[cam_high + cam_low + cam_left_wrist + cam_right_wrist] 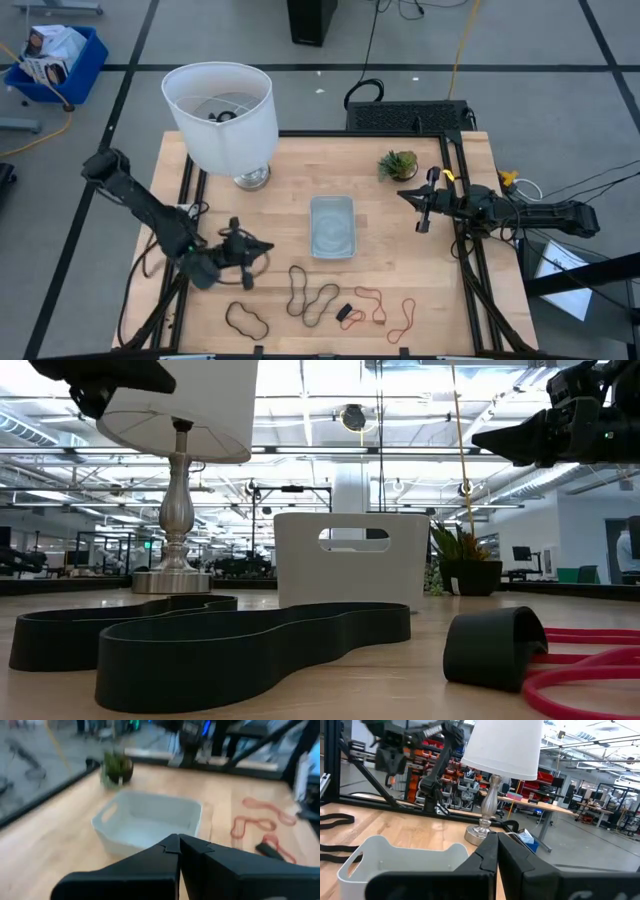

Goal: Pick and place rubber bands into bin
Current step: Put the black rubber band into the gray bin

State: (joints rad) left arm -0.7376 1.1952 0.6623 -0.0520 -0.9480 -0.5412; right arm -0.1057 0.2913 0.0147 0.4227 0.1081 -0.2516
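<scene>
Open the pinched-shut left claw [247,262] wide, drop onto one thin black wavy rubber band [245,318] — then carry to the pale grey plastic bin [332,226].

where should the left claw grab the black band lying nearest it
Take the black rubber band across one strand at its narrow waist, coming straight down from above. It lies flat on the table, so only a top pinch gets a finger on each side. The left claw, shut now, must open first.

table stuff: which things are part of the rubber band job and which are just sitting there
Job: black rubber bands, red rubber bands, bin, left gripper, right gripper.
Just there: lamp, small potted plant, blue crate on the floor.
</scene>
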